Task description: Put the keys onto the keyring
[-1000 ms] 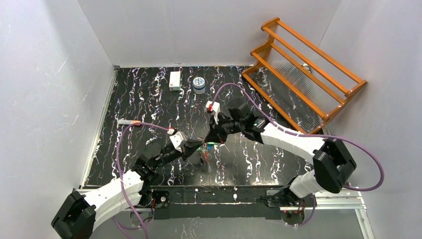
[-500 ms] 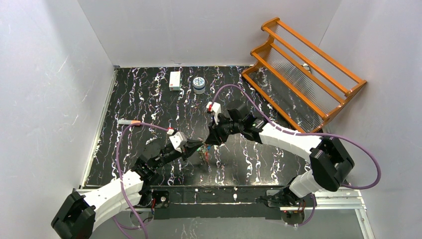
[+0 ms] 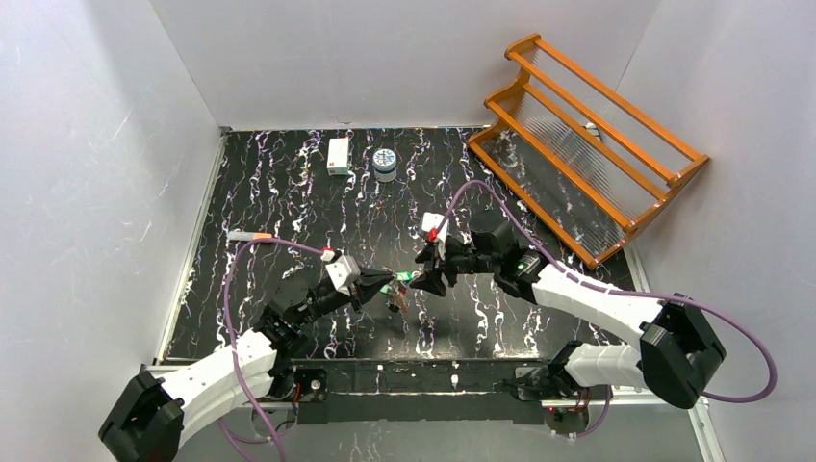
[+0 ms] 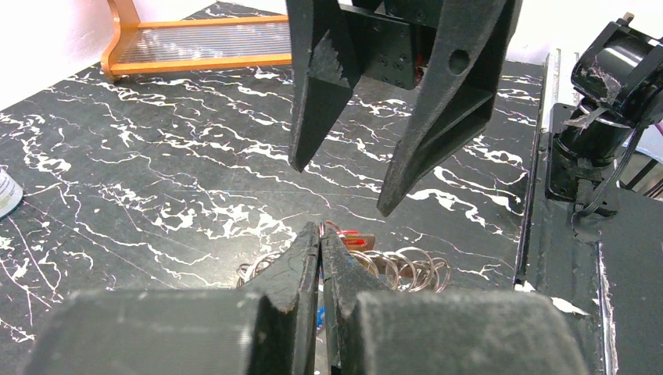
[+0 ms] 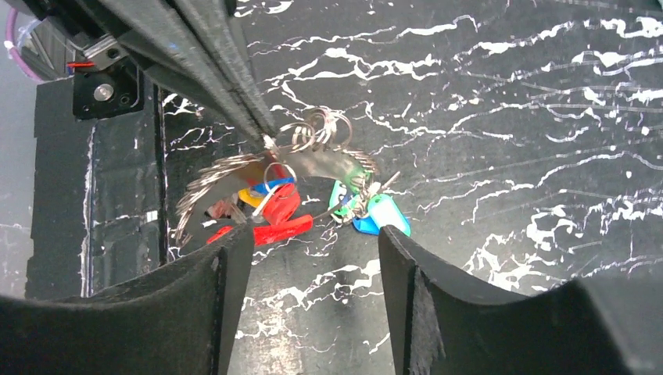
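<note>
While the keyring [image 5: 309,129] hangs mid-frame in the right wrist view with red, green, blue and yellow-capped keys [image 5: 277,209] strung on it, the task looks mostly done; I see no loose key left to add. Left gripper [image 4: 319,234] pinches the ring, fingers pressed together. Right gripper [image 3: 424,281] stands spread and empty, just right of the bunch in the top view, not touching.

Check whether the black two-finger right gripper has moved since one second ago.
Yes. The black right gripper has shifted rightward and toward the near edge, farther from the small round blue-and-white tin, and its jaws have opened.
</note>
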You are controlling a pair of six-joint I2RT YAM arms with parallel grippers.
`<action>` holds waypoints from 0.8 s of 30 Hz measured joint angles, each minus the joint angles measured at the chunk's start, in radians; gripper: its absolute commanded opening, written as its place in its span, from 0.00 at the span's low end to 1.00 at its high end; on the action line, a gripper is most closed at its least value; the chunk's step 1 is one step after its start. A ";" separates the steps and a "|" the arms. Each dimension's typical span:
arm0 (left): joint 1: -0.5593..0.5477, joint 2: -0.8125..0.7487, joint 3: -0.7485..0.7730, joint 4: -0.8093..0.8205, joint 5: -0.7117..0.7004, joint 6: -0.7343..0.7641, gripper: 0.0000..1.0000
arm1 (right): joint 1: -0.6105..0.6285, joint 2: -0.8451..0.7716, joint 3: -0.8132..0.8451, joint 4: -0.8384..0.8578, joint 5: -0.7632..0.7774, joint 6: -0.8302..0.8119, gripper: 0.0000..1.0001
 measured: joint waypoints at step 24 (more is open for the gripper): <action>0.000 -0.020 0.000 0.000 0.009 0.000 0.00 | 0.000 0.122 -0.042 0.286 -0.257 0.013 0.32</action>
